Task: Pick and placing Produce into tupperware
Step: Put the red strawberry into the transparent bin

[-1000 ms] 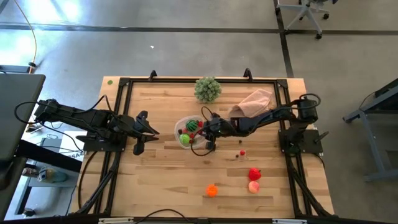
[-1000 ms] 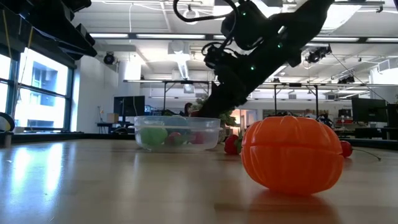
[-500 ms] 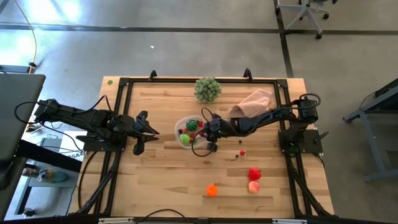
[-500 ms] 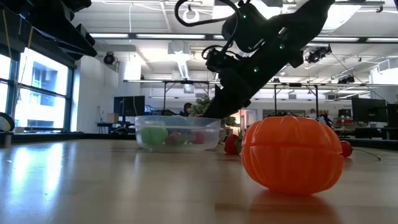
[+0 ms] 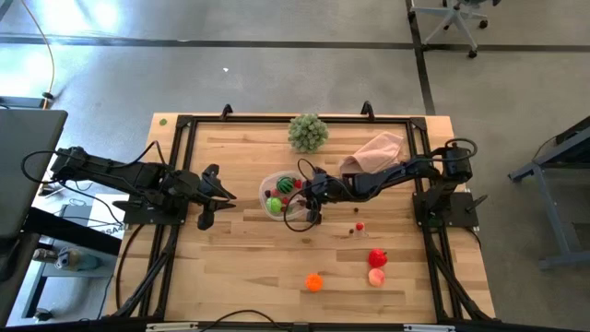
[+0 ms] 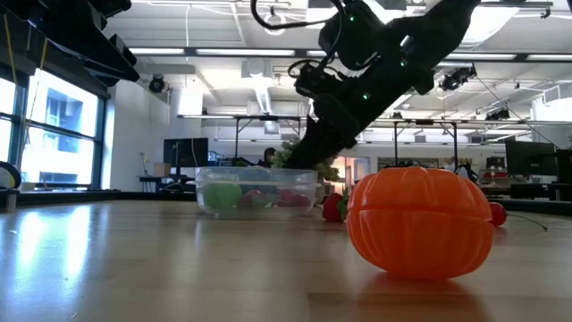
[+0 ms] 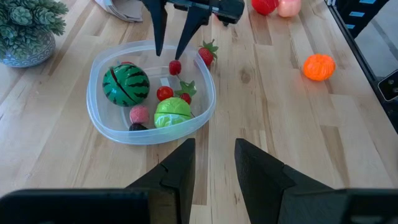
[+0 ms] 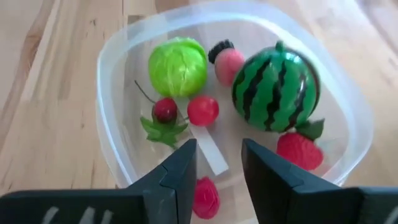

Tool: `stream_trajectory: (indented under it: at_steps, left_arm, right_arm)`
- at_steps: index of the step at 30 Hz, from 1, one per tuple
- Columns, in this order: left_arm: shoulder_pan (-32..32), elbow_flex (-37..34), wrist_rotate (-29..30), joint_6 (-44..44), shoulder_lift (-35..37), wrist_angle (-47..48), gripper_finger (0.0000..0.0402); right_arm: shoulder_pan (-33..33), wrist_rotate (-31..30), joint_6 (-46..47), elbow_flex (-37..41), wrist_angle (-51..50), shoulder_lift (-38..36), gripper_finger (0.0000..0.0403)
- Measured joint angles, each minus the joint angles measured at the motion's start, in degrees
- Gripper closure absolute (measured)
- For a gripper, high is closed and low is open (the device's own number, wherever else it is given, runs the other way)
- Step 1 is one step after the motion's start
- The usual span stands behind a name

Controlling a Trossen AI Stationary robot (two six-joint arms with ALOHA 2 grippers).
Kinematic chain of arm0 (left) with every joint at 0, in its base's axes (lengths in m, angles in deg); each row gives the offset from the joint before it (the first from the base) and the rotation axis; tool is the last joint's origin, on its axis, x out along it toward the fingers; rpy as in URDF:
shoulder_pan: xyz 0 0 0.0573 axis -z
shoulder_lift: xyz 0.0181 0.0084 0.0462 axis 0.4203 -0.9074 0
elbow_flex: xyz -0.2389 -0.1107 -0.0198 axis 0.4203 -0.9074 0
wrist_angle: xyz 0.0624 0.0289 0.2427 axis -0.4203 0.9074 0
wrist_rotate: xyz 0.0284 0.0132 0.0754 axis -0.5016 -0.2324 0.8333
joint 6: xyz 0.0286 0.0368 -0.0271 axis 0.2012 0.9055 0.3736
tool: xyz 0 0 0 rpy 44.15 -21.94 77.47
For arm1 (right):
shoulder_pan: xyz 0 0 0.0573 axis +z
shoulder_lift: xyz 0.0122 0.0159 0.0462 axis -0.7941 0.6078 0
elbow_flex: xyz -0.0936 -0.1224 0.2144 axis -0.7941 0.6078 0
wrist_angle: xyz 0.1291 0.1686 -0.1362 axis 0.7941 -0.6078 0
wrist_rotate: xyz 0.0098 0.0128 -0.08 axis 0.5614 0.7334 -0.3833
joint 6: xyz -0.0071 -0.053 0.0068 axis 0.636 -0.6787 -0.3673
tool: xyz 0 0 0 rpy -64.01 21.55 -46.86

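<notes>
The clear tupperware point(image 5: 275, 195) point(image 7: 149, 127) rests on the table's middle. It holds a striped dark green piece point(image 8: 275, 87), a light green piece point(image 8: 178, 64), a pink piece point(image 8: 229, 61), a strawberry point(image 8: 298, 150) and small red berries point(image 8: 203, 110). My right gripper point(image 5: 307, 189) point(image 7: 169, 55) hovers open over the tupperware's right rim, pointing down. A red berry point(image 7: 175, 67) point(image 8: 205, 197) lies just below its fingertips, and the fingers do not touch it. My left gripper point(image 5: 226, 195) point(image 7: 213, 144) waits open, left of the tupperware.
An orange piece point(image 5: 314, 282) point(image 6: 420, 233) lies near the table's near edge. A red piece point(image 5: 376, 258) and a pink piece point(image 5: 376, 276) lie to its right. Tiny berries point(image 5: 359, 224) sit right of the tupperware. The leafy ball point(image 5: 307, 132) and beige cloth point(image 5: 376, 152) lie at the far side.
In the low view, more red now shows at the right end of the tupperware, under my right gripper. Both arms have stayed almost where they were.
</notes>
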Motion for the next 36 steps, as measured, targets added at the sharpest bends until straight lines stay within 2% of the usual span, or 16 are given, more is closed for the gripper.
stream_trajectory:
  at_steps: [4,7,12,18,23,26,33,36]
  left_arm:
    - [-0.01,0.0,-0.02,-0.01,0.0,-0.01,0.03]
    - [0.0,0.0,-0.02,-0.02,-0.02,0.0,0.03]
    - [-0.02,0.0,-0.01,-0.01,-0.02,-0.01,0.03]
    - [0.0,0.0,-0.01,-0.01,-0.02,0.02,0.03]
    - [-0.02,0.0,0.0,0.0,-0.02,-0.01,0.03]
    - [-0.02,0.0,0.0,0.0,-0.02,0.0,0.03]
    - [0.0,0.0,0.0,-0.01,-0.02,-0.02,0.03]
    - [0.0,0.0,0.0,-0.02,-0.01,-0.02,0.03]
  right_arm:
    - [0.81,-0.27,-1.61,-1.13,-2.07,-3.57,0.0283]
    - [2.11,-3.08,-1.75,-1.31,-6.76,-8.22,0.0283]
    - [6.84,-13.67,2.65,-1.33,-18.98,-18.33,0.0284]
    - [16.37,-25.68,17.43,0.32,-31.34,-27.61,0.0284]
    - [24.01,-27.81,31.86,7.71,-29.36,-29.47,0.0284]
    - [26.63,-27.28,37.68,13.08,-23.95,-28.78,0.0285]
    - [27.31,-26.53,37.47,22.32,-8.32,-25.04,0.0285]
    - [25.84,-26.03,36.09,23.52,-5.75,-22.7,0.0285]
